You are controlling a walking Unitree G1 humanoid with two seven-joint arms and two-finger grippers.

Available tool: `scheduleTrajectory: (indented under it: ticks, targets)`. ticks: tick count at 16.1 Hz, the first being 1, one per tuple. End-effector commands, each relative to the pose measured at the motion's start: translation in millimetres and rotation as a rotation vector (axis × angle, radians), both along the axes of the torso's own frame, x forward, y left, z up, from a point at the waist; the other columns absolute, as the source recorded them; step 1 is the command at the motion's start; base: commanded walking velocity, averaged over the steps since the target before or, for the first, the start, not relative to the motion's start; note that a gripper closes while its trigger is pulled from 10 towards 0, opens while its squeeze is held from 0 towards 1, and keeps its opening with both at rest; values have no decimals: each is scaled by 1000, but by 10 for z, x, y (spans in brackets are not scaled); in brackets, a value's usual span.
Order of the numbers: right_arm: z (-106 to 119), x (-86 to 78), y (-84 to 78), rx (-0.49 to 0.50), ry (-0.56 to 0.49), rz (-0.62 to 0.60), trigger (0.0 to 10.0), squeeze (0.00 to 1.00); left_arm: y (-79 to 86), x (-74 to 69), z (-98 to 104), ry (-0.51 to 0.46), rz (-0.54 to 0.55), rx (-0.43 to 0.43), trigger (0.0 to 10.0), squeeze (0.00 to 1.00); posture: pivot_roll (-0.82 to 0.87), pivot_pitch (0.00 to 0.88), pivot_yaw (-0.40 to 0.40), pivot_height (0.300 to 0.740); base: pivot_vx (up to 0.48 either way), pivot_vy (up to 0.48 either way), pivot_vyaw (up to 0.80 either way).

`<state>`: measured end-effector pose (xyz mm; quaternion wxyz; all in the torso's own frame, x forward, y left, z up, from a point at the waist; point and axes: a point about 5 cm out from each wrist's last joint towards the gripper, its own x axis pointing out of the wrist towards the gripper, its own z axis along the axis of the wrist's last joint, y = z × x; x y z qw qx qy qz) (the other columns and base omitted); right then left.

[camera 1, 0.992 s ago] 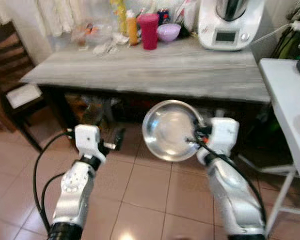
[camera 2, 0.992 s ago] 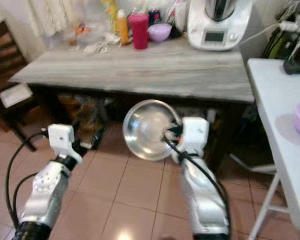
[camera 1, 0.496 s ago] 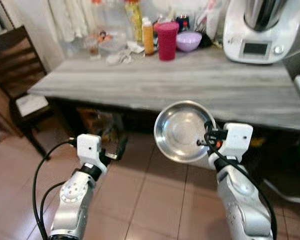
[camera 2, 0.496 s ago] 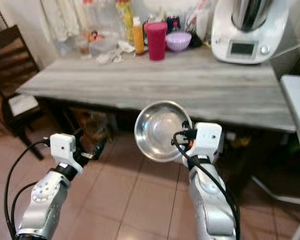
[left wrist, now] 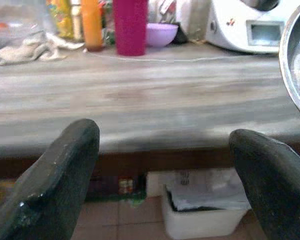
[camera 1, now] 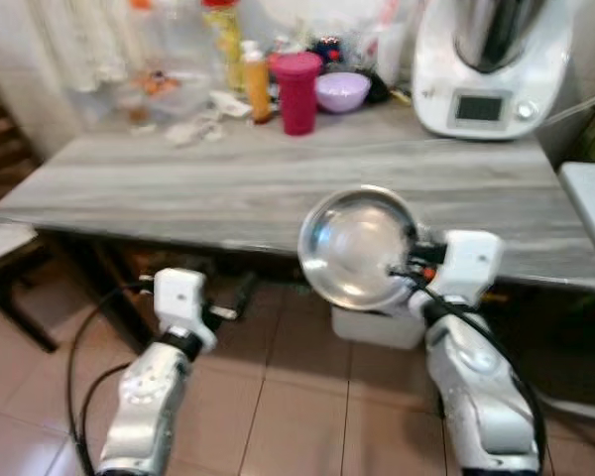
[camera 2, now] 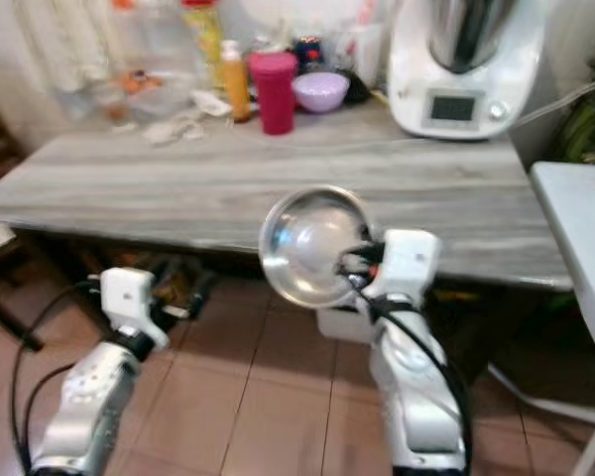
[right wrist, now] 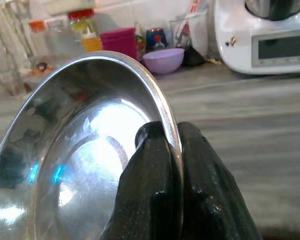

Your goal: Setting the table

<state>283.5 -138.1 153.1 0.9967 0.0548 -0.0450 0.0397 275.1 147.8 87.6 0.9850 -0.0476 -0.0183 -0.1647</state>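
Right tool (camera 1: 409, 266) stayed pinched on the bowl (camera 1: 357, 248) rim, bowl now up at the table (camera 1: 228, 188) edge as the robot had closed in, so placing looked near; left tool (left wrist: 165, 165) spread, idle below.

Colours noted: grey-streaked counter (camera 1: 278, 188), terracotta floor tiles (camera 1: 307, 426).
Silver steel bowl (camera 1: 355, 248); magenta cup (camera 1: 297, 91); lilac bowl (camera 1: 341, 91); orange bottle (camera 1: 255, 83); white appliance (camera 1: 486, 69) with grey display; black fingers (right wrist: 155, 200).
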Motion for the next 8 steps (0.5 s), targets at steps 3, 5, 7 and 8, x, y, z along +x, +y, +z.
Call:
scheduleTrajectory:
  ticks: [3,5,7,8]
  targets:
    - [13,36,-68,-12,-2,-21,10000,0,-81,-2,30,-9,-26,1,10000,0,-253,16,55,740,316,0,0]
    - [12,37,-69,-11,-4,-26,10000,0,-82,-6,29,-7,-33,3,10000,0,-253,17,60,740,311,0,0]
    - [-8,25,-64,-2,1,-33,10000,0,-66,-4,31,-4,-40,10,10000,0,-254,19,69,740,313,0,0]
    - [-18,22,-67,5,5,-38,10000,0,-65,-5,30,-3,-43,13,10000,0,-255,20,71,740,315,0,0]
